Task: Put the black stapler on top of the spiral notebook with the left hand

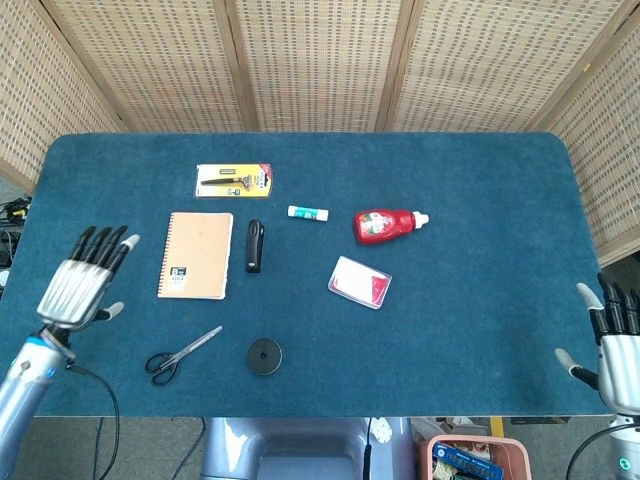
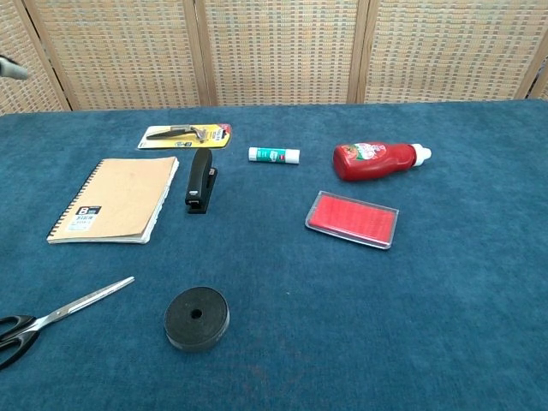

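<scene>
The slim black plastic stapler (image 1: 254,245), one of its kind, lies on the blue felt table (image 1: 470,200) just right of the single tan spiral-bound notebook (image 1: 195,254), long axis running near-to-far. We see our left hand (image 1: 85,282) and right hand (image 1: 618,335) spread, holding nothing.

Head view looks steeply down on the whole blue table (image 1: 480,200); chest view, lower and nearer, shares its middle.
</scene>
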`<state>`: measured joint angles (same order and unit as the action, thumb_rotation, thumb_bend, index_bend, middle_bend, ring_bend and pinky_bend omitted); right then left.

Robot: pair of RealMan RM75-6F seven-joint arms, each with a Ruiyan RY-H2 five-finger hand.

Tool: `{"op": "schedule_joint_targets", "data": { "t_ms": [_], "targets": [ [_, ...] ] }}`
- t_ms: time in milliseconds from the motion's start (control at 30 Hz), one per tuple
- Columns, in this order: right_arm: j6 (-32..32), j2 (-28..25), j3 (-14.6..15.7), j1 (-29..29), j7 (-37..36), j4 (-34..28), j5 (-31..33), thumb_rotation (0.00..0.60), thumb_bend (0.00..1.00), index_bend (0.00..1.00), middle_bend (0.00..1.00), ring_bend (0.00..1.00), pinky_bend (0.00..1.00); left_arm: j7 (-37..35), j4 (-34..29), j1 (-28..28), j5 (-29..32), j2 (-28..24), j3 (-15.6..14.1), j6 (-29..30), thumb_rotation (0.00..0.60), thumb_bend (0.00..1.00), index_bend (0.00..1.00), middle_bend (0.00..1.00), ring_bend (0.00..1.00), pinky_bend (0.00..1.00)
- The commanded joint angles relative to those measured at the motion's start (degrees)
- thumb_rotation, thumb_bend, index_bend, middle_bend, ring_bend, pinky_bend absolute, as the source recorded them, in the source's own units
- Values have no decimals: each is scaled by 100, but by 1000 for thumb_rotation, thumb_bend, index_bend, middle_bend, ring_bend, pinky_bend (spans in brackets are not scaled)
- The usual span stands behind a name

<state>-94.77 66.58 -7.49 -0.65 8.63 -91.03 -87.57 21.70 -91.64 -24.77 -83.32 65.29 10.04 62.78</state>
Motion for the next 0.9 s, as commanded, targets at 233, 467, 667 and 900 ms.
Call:
{"op": "schedule_joint_targets", "data": {
  "t_ms": [233,467,667,900],
  "targets": [
    [43,63,-316,48,194,76,712,600,0,0,0,0,0,-2115,4558,-3203,-1985,2196,-535,-1774,600,74,0,0,0,0],
    [136,117,-418,-5,289,146,944,600,0,0,0,0,0,-3722,6849,-3933,-3049,3361,-1696,-1352,600,148,0,0,0,0],
    [287,150,-456,-57,282,259,1111,600,0,0,0,0,0,-4151,7870,-4109,-3416,3989,-2323,-1288,600,155,0,0,0,0],
    [272,160,-467,-60,295,287,1134,600,0,0,0,0,0,-4177,8316,-4151,-3422,4340,-2518,-1254,600,167,0,0,0,0]
  ]
}}
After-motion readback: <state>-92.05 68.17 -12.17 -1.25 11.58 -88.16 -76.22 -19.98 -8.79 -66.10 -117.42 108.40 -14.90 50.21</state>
